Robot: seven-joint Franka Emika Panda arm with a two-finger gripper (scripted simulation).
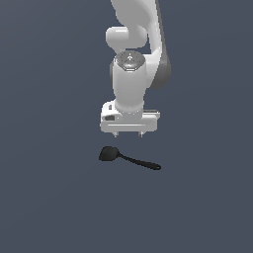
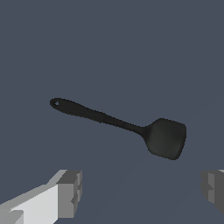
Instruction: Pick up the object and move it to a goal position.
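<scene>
I've got the pincer (image 1: pixel 128 134) spread wide and empty above the black spatula (image 1: pixel 127 158), which lies flat on the grey worktop (image 1: pixel 49 197) just beneath it, so I can drop onto its handle.

Black utensil, white arm, slate-blue ground.
The spoon-like utensil (image 1: pixel 129 158) (image 2: pixel 127 127) is rendered in plain matte black. The arm (image 1: pixel 133 64) is coloured white with grey joints; the gripper (image 1: pixel 128 134) (image 2: pixel 140 192) is shown white, its 2 fingertips (image 2: pixel 70 192) grey.
</scene>
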